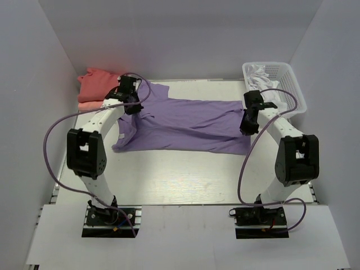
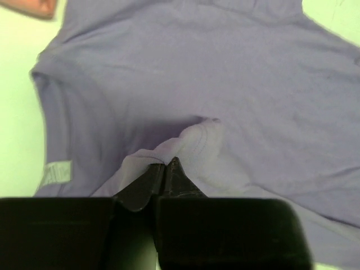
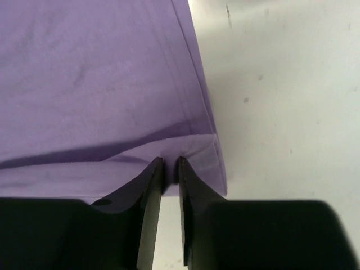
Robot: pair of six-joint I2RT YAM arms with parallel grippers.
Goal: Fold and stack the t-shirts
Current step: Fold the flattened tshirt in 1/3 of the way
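Black fingers of the left gripper [image 2: 166, 164] fill the bottom of its wrist view. They are clenched on a small raised tuck of the lavender t-shirt [image 2: 236, 84], close to the neck opening and its sewn label [image 2: 56, 171]. The right gripper [image 3: 170, 160] has its fingers parted by a narrow slit, with the tips at the shirt's hem corner, where one layer lies over another. No cloth shows clamped between them, so I judge that end released.

The lavender shirt lies spread across the middle of the worktop [image 1: 185, 180], neck toward the left edge and hem toward the right, with a gripper at each end. In the far left corner a coral-red t-shirt [image 1: 98, 81] rests on a paler salmon-pink one [image 1: 87, 105]. A white basket [image 1: 295, 97] stands in the far right corner.

The main risk is uneven handling. If the left arm pulls while the hem end lies free, the shirt would probably drag, bunch and skew the fold. The left pinch is also shallow, so the tuck could slip out under tension. The left arm's purple cable [image 1: 147, 90] loops above the shoulder area and might catch the fabric.
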